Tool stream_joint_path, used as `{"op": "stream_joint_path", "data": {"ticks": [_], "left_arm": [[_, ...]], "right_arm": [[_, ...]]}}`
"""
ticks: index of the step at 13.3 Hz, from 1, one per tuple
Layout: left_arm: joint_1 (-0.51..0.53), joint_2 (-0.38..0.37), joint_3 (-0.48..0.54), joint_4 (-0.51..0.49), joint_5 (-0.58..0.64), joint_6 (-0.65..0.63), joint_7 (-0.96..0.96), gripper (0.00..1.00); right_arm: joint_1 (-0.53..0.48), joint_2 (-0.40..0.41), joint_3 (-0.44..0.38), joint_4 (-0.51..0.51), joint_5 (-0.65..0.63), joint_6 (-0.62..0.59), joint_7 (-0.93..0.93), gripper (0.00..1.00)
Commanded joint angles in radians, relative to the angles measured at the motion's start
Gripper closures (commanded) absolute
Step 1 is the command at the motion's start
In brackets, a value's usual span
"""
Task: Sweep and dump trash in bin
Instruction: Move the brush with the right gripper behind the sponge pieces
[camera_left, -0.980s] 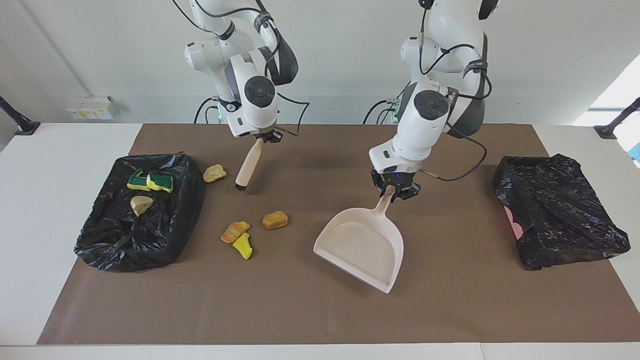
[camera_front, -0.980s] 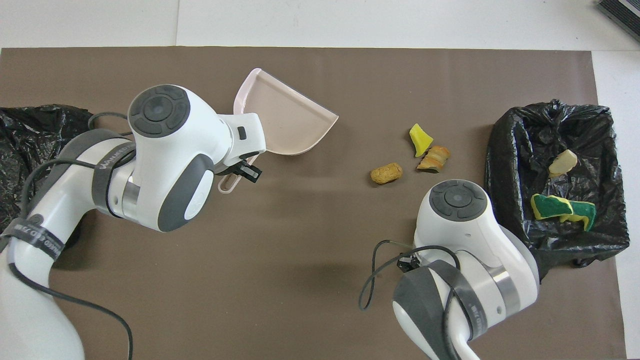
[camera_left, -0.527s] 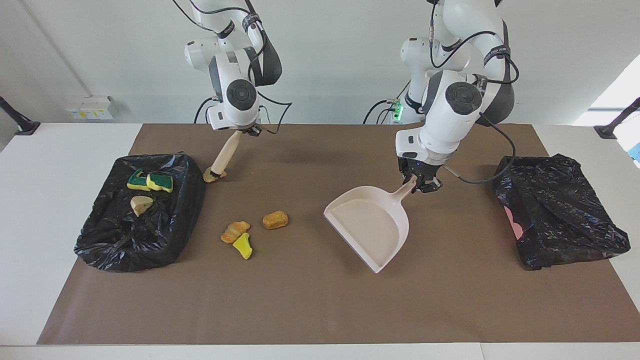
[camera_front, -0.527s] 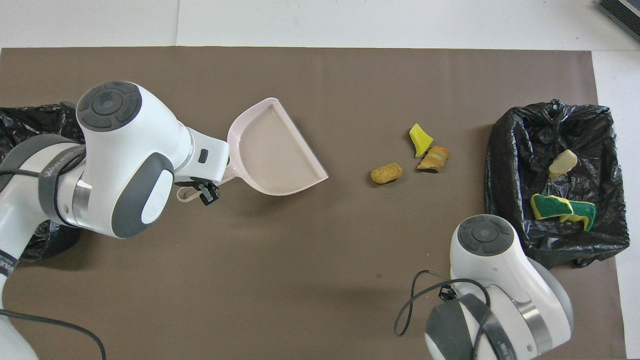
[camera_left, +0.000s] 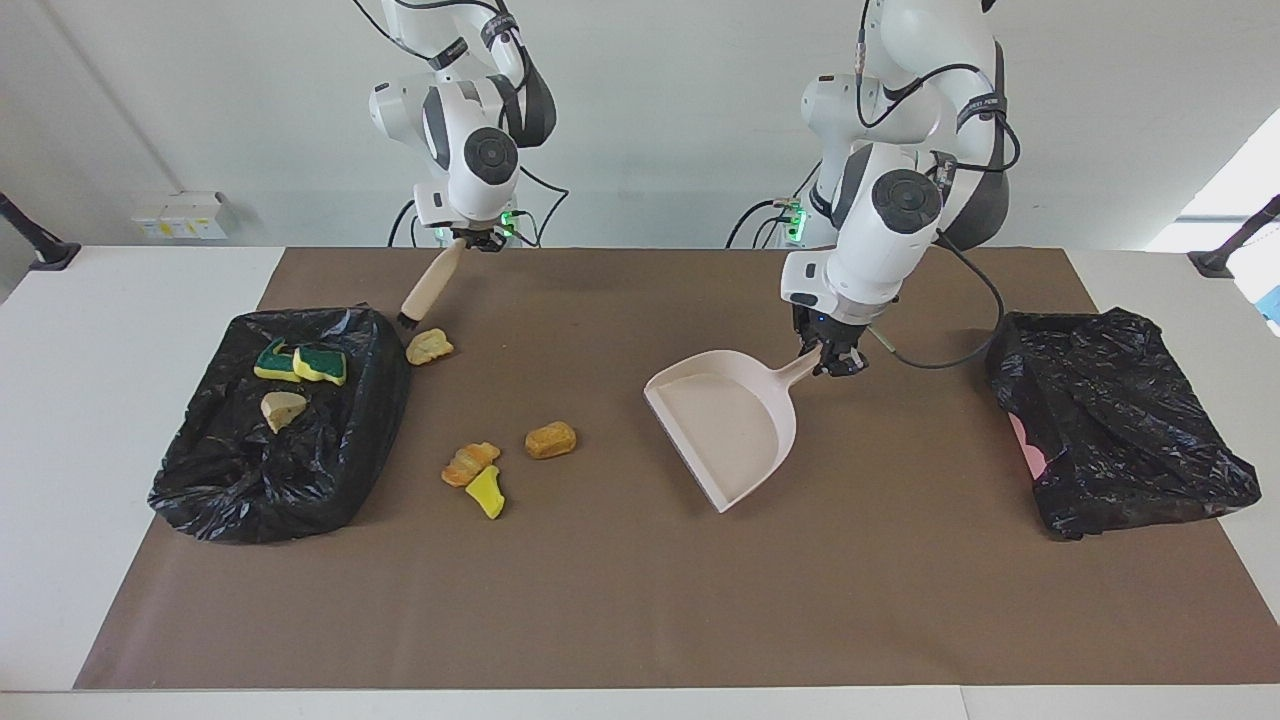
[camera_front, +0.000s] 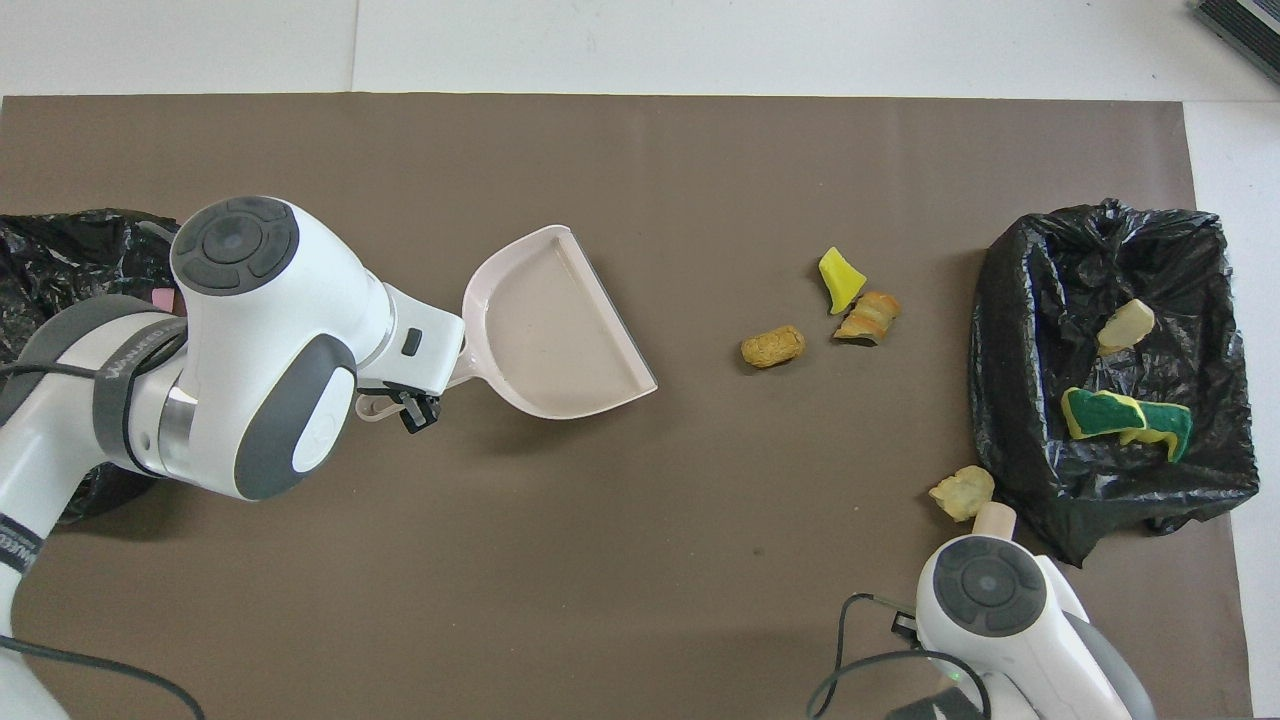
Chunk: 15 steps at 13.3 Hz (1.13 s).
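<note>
- Since a second ago, your right gripper (camera_left: 472, 240) has pulled the brush (camera_left: 425, 290) back toward the robots' edge of the mat, so the bristles now sit just beside the pale chunk (camera_left: 429, 346) next to the bin. Your left gripper (camera_left: 832, 358) has swung the dustpan (camera_left: 727, 425) round so its mouth faces the loose trash.
- Both grippers are clamped: the right on the top of the brush handle, the left on the dustpan handle.
- Three more chunks lie loose on the brown mat (camera_left: 640, 600), about midway between the dustpan and the bin: an orange-brown chunk (camera_left: 551, 440), a striped orange chunk (camera_left: 469, 463) and a yellow chunk (camera_left: 487, 493), the last two touching.
- The bin (camera_left: 240, 500), lined in black at the right arm's end of the mat, already holds a beige chunk (camera_left: 281, 408) and two green-topped chunks (camera_left: 300, 363).
- A second black bag (camera_left: 1120, 430) lies at the left arm's end.
- Expect the chunks to be light, soft and springy: they will probably roll or hop under a hard flick. Don't pinch them; push them low with the bristles.
- The dustpan mouth is well apart from the three middle chunks; bring it close before you sweep.
</note>
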Motion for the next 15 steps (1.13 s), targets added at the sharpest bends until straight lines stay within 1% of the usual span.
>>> {"op": "stream_joint_path", "data": {"ticks": [1,2,3,7,8,10,11,13,14,15], "left_arm": [[0.001,-0.039,0.004,-0.043,0.022,0.026,0.021,1.0],[-0.002,-0.031,0.004,-0.052,0.04,0.032,0.035,1.0],[-0.005,-0.03,0.004,-0.067,0.051,0.053,0.037,1.0],[0.0,-0.036,0.004,-0.081,0.051,0.069,0.037,1.0],[0.0,-0.037,0.004,-0.084,0.051,0.07,0.037,1.0],[0.003,-0.039,0.004,-0.086,0.051,0.07,0.037,1.0],[0.001,-0.039,0.004,-0.086,0.051,0.07,0.035,1.0],[0.003,-0.039,0.004,-0.086,0.051,0.07,0.032,1.0],[0.001,-0.039,0.004,-0.086,0.051,0.07,0.031,1.0],[0.003,-0.039,0.004,-0.086,0.051,0.07,0.031,1.0]], "right_arm": [[-0.021,0.034,0.002,0.008,0.053,0.127,-0.116,1.0],[-0.016,0.091,0.004,0.04,0.062,0.154,-0.127,1.0],[-0.013,0.145,0.004,0.1,0.085,0.169,-0.131,1.0],[0.001,0.329,0.006,0.362,0.176,0.143,-0.162,1.0],[0.013,0.375,0.006,0.442,0.191,0.11,-0.164,1.0],[0.022,0.449,0.006,0.598,0.188,-0.023,-0.155,1.0],[0.021,0.45,0.006,0.613,0.175,-0.065,-0.151,1.0],[0.004,0.434,-0.002,0.585,0.152,-0.139,-0.148,1.0],[-0.019,0.412,-0.002,0.561,0.124,-0.183,-0.144,1.0],[-0.039,0.385,-0.002,0.515,0.099,-0.199,-0.138,1.0]]}}
